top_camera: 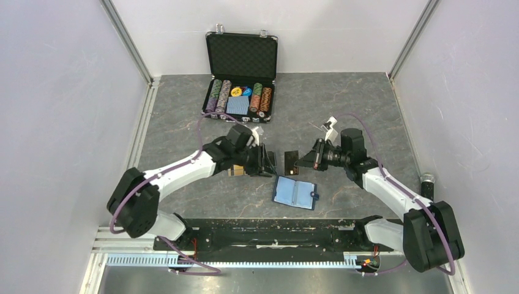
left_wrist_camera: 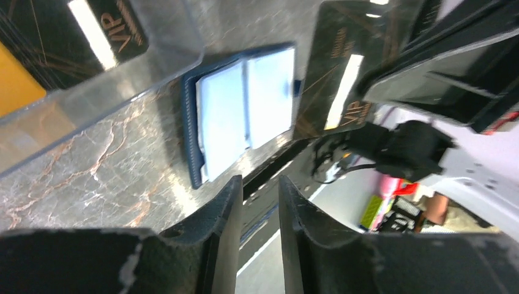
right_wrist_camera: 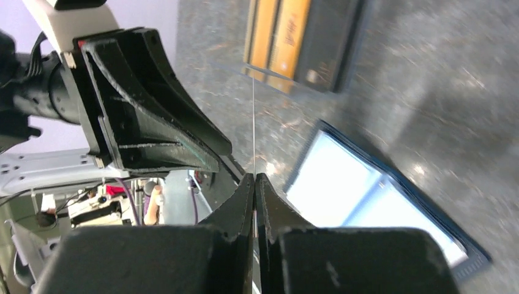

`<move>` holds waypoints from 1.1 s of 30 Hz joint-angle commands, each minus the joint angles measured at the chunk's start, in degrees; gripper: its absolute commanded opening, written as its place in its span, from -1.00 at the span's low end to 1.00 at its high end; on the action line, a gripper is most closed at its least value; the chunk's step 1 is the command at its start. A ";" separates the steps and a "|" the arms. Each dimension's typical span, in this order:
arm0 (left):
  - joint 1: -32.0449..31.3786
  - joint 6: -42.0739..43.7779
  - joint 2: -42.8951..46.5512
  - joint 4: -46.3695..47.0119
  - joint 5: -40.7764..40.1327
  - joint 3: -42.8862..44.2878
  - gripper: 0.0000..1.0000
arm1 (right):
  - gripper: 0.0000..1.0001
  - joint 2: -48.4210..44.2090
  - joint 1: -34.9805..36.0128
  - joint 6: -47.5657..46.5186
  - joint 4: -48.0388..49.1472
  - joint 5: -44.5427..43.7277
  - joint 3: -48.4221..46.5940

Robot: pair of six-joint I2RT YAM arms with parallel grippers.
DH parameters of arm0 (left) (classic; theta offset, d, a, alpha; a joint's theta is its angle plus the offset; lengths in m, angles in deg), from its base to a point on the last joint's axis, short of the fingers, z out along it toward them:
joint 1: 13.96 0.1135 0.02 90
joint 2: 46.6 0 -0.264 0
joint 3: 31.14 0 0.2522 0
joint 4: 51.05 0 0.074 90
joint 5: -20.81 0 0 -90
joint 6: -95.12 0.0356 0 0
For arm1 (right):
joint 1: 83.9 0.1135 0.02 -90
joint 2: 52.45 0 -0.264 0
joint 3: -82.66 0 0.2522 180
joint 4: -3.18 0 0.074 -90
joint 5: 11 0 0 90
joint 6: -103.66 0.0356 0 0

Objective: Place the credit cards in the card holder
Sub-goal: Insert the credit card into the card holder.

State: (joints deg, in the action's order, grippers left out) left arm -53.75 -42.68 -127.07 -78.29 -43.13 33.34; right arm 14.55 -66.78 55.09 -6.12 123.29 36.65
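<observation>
I am clenching my right gripper (right_wrist_camera: 254, 179) jaws on a dark VIP credit card (left_wrist_camera: 339, 79), gripping it by its edge. My left gripper (left_wrist_camera: 260, 185) jaws are standing slightly parted just across from it, grasping nothing. The open navy card holder (right_wrist_camera: 367, 196) is lying flat below both sets of jaws. The other credit cards (right_wrist_camera: 287, 37) are sitting in a clear tray (left_wrist_camera: 122, 86) beside my left jaws.

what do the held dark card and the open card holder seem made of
The dark card is likely plastic: a white signature strip is printed on it, beside gold print. The card holder has a navy cover and pale blue matte pockets; it looks leather-like, real or synthetic unclear.
</observation>
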 commanded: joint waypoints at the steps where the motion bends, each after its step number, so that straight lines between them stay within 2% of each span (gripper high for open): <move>1: -4.53 5.32 -4.81 -8.24 -6.58 4.38 -0.32 | -1.00 -3.77 -2.28 -4.69 -7.12 -3.34 2.94; 8: -8.32 7.17 -11.35 -12.51 -10.63 7.11 -0.31 | -1.00 -7.29 -5.38 -9.44 -14.55 -5.08 6.55; 17: -10.09 6.27 -15.83 -11.03 -11.63 6.42 -0.36 | -1.00 -7.27 -5.53 -8.79 -13.04 -3.77 11.64; 27: -11.45 4.19 -20.09 -8.87 -11.02 6.48 -0.84 | -1.00 -5.13 -5.60 -9.04 -10.74 -4.21 14.25; 33: -11.89 2.83 -22.04 -8.15 -10.42 6.67 -0.96 | -1.00 -5.25 -5.58 -8.58 -10.18 -3.82 14.39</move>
State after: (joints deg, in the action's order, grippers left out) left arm -65.05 -38.50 -147.33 -88.49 -53.42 38.66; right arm 9.42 -72.18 46.99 -18.81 119.21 50.84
